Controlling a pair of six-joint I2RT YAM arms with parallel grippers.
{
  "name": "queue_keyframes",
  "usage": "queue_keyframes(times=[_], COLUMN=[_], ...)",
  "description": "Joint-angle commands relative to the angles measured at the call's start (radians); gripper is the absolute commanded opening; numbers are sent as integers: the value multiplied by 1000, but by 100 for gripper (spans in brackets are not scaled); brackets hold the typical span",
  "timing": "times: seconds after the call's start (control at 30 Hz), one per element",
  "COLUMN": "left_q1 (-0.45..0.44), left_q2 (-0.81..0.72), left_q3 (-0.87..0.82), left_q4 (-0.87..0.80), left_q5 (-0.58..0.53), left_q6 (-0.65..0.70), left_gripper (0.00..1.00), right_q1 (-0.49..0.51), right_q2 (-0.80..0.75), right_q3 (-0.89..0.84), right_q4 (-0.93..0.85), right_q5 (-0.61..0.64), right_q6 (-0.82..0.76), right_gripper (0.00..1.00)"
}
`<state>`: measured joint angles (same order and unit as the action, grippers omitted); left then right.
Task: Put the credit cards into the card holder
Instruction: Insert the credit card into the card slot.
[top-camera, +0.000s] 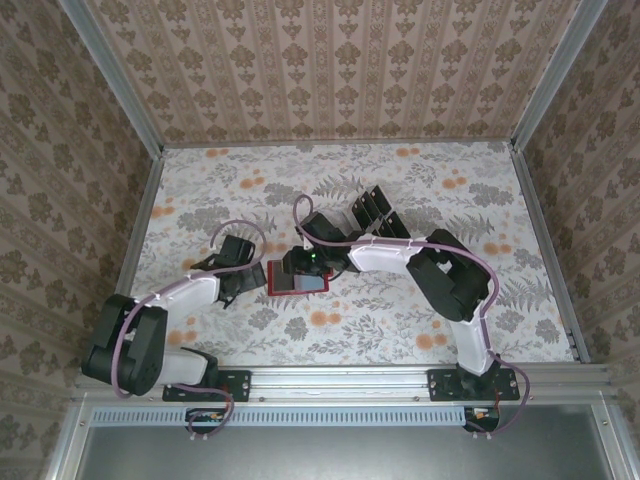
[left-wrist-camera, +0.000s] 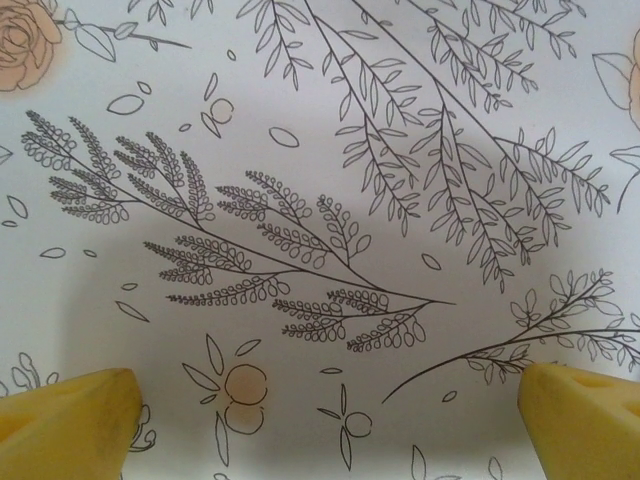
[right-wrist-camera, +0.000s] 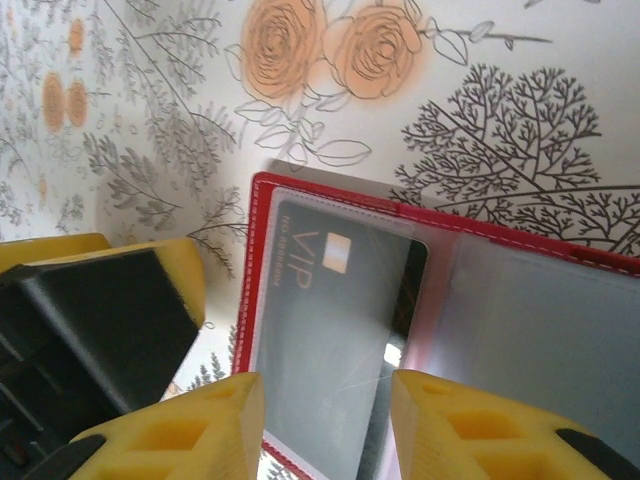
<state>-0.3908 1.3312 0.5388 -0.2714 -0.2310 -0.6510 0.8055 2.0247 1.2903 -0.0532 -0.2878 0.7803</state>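
Observation:
The red card holder (right-wrist-camera: 440, 225) lies open on the flowered table, also seen as a red patch under the right arm (top-camera: 298, 284). A dark credit card (right-wrist-camera: 330, 340) marked VIP lies inside its left clear pocket. My right gripper (right-wrist-camera: 325, 430) hovers just above that card, open, its yellow fingertips (right-wrist-camera: 190, 430) apart and touching nothing. My left gripper (left-wrist-camera: 330, 430) is wide open over bare tablecloth, just left of the holder (top-camera: 243, 272); one of its fingers (right-wrist-camera: 110, 300) shows beside the holder's left edge. More dark credit cards (top-camera: 372, 212) stand behind the right arm.
The dark cards stand in a clear slotted rack (top-camera: 385, 225) at mid-table, behind the right gripper. Wallpapered walls with metal rails (top-camera: 140, 215) close in the table on the left, back and right. Open tablecloth lies toward the front right (top-camera: 380, 320).

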Motion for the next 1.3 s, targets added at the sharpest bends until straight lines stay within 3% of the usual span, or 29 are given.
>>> queue_keyframes(times=[0.0, 0.8, 1.07, 1.27], left_q1=[9, -2, -2, -11], left_q2=[19, 64, -20, -108], left_q3=[17, 22, 51, 25], left_q4=[18, 51, -16, -56], left_q5=[22, 35, 31, 62], left_q6=[16, 14, 52, 51], left_gripper=[100, 99, 100, 100], right_q1=[4, 29, 22, 15], right_q2=[24, 65, -109, -105], right_q3=[23, 85, 15, 40], right_q4=[-21, -32, -108, -218], right_q5=[1, -26, 84, 132], right_q6=[-16, -7, -90, -190], right_gripper=[39, 38, 42, 46])
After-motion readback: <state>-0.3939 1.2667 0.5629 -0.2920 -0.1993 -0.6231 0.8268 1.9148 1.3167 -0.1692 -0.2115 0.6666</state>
